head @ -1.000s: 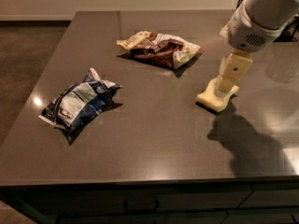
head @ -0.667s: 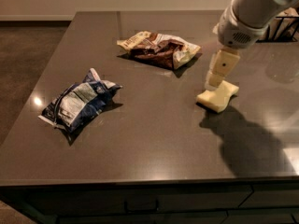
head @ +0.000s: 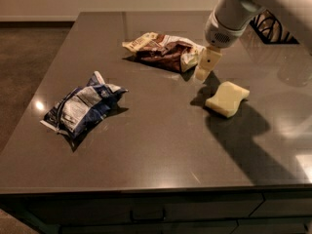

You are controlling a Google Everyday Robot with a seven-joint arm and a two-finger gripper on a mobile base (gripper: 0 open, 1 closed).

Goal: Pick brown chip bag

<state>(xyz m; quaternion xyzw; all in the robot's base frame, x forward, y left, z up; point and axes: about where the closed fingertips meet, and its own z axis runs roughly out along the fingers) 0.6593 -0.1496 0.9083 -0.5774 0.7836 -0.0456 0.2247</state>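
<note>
The brown chip bag [head: 163, 51] lies flat on the dark grey counter [head: 161, 145] at the back middle, dark brown with cream-yellow ends. My gripper [head: 204, 67] hangs from the white arm at the upper right, just beside the bag's right end, low over the counter. It holds nothing that I can see.
A blue-and-white chip bag [head: 80, 107] lies at the left. A pale yellow sponge [head: 226, 98] lies right of the gripper, toward the front. The counter's front edge runs along the bottom. A dark wire object [head: 270, 28] stands at the back right.
The arm has moved left and toward the back, from over the sponge to the right end of the brown chip bag. The bags and the sponge have not moved.
</note>
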